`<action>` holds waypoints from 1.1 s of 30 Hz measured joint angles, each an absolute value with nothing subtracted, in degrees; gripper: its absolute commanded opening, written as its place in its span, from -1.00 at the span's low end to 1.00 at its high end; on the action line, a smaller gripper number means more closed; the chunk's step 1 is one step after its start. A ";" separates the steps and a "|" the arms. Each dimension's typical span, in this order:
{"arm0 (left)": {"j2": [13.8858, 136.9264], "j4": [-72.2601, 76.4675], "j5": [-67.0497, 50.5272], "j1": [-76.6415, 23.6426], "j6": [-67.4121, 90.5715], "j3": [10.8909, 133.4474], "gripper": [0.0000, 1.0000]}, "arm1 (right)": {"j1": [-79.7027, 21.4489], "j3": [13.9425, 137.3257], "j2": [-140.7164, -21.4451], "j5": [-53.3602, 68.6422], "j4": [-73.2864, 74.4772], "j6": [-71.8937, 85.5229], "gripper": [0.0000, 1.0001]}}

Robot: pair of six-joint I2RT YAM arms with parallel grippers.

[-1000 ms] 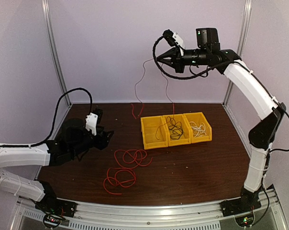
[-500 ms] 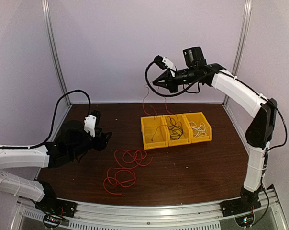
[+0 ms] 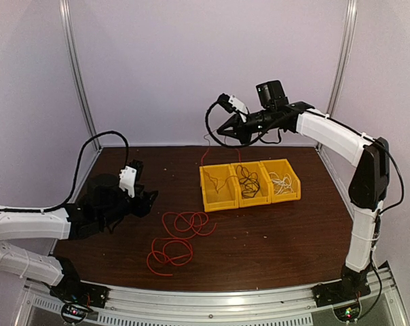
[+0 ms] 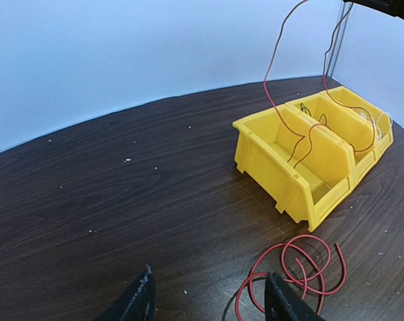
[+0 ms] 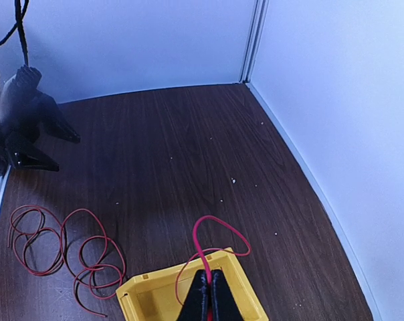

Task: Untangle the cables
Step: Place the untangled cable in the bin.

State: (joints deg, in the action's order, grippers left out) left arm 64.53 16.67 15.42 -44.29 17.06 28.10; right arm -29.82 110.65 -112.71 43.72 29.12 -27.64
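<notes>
Right gripper (image 3: pixel 223 129) is high at 12 o'clock over the bins (image 3: pixel 252 202), jaws together and clamped on a red cable (image 3: pixel 206 148). The strand hangs into the left of the 3 bins. Judgement: held high so the slack feeds down without snagging.

Black cable (image 3: pixel 248 180) lies in the middle bin, white cable (image 3: pixel 283 182) in the right.

Red loops (image 3: pixel 180 238) lie on the table (image 3: pixel 293 231) at 7 o'clock from the bins. Cannot tell if they join the held strand.

Left gripper (image 3: pixel 148 197) is low at 9 o'clock, jaws apart and empty, likely parked out of the way.
</notes>
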 measured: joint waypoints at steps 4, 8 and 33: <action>65.06 17.06 15.35 -44.29 17.15 27.97 0.13 | -29.89 109.97 -112.71 43.72 28.36 -26.87 -1.00; 65.67 17.56 15.18 -44.29 17.50 27.75 0.13 | -30.33 110.04 -112.71 43.97 27.22 -25.17 -1.00; 68.77 20.05 12.34 -44.29 18.63 27.38 0.15 | -36.40 118.21 -118.93 42.41 23.70 -22.68 -0.97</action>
State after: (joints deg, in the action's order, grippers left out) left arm 68.77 20.05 12.34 -44.29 18.63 27.38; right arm -36.40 118.21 -118.93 42.41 23.70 -22.68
